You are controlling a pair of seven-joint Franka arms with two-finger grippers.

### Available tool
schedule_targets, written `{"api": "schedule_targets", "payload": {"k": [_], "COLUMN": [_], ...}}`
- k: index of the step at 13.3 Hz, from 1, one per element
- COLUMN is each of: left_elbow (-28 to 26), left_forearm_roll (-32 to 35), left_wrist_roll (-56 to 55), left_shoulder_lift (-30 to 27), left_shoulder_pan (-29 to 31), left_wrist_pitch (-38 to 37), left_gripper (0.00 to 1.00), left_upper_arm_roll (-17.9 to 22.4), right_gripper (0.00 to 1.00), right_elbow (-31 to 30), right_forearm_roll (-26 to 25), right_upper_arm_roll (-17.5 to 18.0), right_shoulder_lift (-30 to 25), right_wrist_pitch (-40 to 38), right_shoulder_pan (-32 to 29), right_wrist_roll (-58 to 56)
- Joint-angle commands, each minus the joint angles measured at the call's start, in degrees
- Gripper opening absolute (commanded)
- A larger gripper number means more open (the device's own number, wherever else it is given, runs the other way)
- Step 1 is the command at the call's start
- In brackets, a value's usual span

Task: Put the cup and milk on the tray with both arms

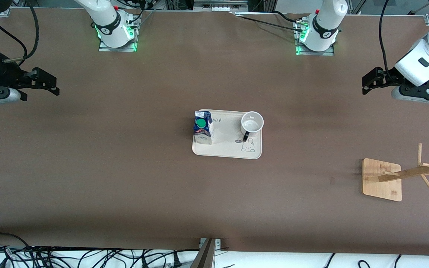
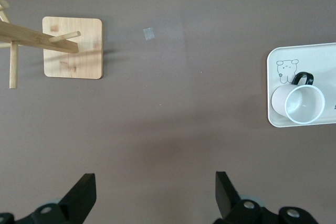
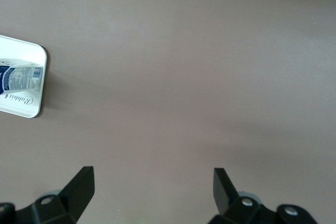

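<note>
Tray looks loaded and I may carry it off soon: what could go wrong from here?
The cup stands at the tray edge, so a tilt might slide it off. The milk is tall and narrow beside the opposite edge and may topple. Both claws, left and right, hang open over bare table.

Even, diffuse overhead light on the matte brown worktop (image 1: 125, 167), soft short shadows beside the milk (image 1: 203, 128) and wooden rack (image 1: 382, 179), green LED glow at arm bases, sharp focus, no glare
</note>
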Motion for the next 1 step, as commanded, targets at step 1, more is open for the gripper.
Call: {"api": "schedule_targets", "payload": {"k": [1], "left_elbow": [2.9], "left_forearm_roll": [-0.4], "left_wrist_roll": [-0.5], "left_shoulder_lift": [1.5], "left_shoulder_pan": [-0.1], "left_wrist_pitch": [-1.7], "left_gripper": [1.00], "left_upper_arm_roll": [0.1], "right_gripper": [1.00], "right_elbow": [0.5], "right_forearm_roll": [0.8], "right_upper_arm_roll": [-0.2], "right_shoulder_lift": [-0.1], "right_wrist_pitch": [-0.8], "right_shoulder_pan": [-0.1], "right_wrist_roll": [0.6]}}
